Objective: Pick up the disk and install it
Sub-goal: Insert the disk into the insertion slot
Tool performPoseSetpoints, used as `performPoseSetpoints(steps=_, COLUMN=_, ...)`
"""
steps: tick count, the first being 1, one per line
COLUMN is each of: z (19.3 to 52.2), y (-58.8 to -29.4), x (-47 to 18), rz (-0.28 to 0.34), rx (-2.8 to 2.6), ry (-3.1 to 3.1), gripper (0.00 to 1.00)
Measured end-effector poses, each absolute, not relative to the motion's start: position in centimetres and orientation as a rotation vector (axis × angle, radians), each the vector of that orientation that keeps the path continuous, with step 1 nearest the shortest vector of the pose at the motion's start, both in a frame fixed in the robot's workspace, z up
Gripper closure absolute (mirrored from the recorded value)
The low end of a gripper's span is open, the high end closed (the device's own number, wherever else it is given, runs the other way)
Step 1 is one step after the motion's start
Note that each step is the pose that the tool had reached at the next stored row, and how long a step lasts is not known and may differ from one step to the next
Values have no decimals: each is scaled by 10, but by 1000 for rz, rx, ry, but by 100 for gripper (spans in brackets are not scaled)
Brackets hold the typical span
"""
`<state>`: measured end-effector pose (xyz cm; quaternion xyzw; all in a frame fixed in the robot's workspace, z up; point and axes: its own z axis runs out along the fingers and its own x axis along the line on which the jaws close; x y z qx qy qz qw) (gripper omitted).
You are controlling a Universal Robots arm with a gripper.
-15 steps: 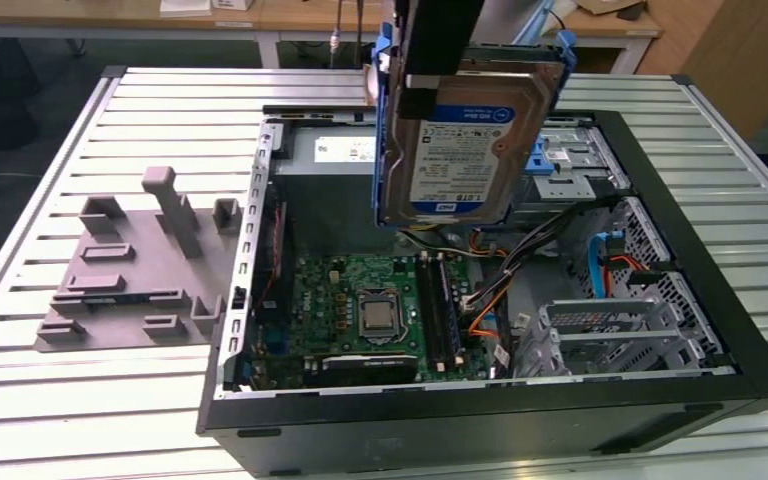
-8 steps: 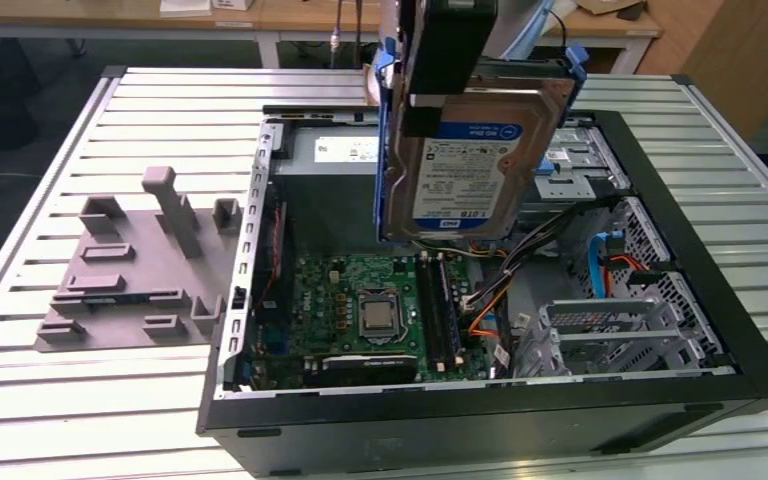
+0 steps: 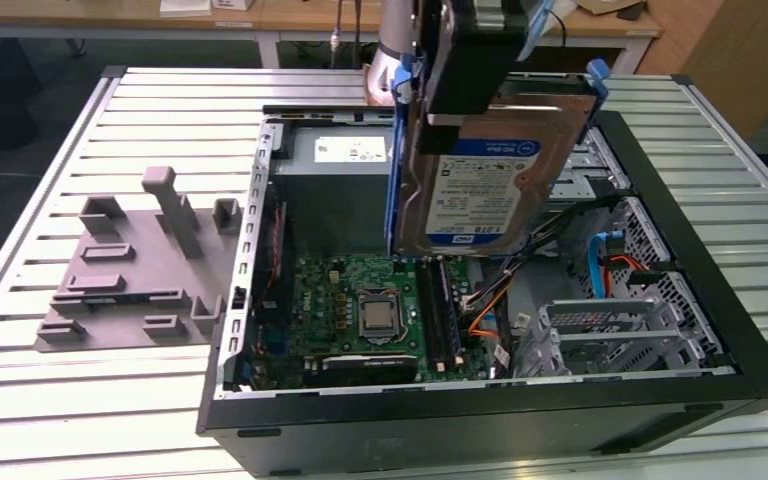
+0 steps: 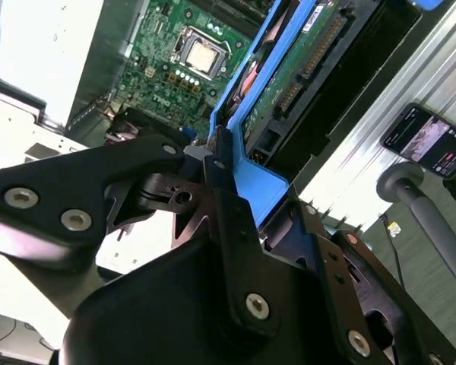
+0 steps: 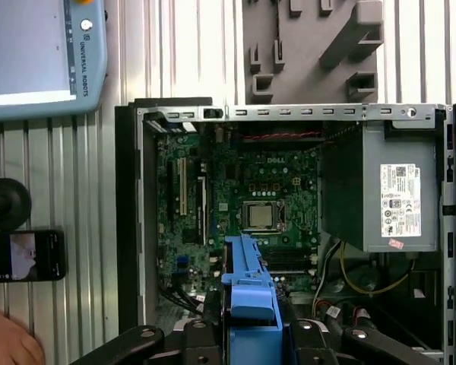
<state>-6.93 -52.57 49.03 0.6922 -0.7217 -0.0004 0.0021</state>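
The disk (image 3: 491, 180), a silver hard drive with a white-and-blue label in a blue caddy, hangs upright above the open computer case (image 3: 491, 410). My gripper (image 3: 475, 100) is shut on its upper end, with the black fingers (image 4: 220, 198) clamped on the blue caddy (image 4: 266, 182). In the second wrist view the disk's green circuit side (image 4: 304, 76) shows. In the first wrist view the caddy's edge (image 5: 251, 289) sits over the motherboard (image 5: 251, 198), close to the processor. The disk is clear of the case's inner parts.
A grey slotted fixture block (image 3: 131, 270) lies on the slatted table at the exterior view's left. Inside the case are a power supply (image 5: 387, 198), a metal drive cage (image 3: 611, 330) and loose cables. A phone (image 5: 23, 255), a teach pendant (image 5: 38, 53) and a hand (image 5: 7, 342) are beside the case.
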Motion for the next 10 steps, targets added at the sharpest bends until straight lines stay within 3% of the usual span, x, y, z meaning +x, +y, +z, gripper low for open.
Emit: performPoseSetpoints(steps=10, z=489, y=-535, x=-48, rz=-1, rx=2172, ry=-2264, gripper=64)
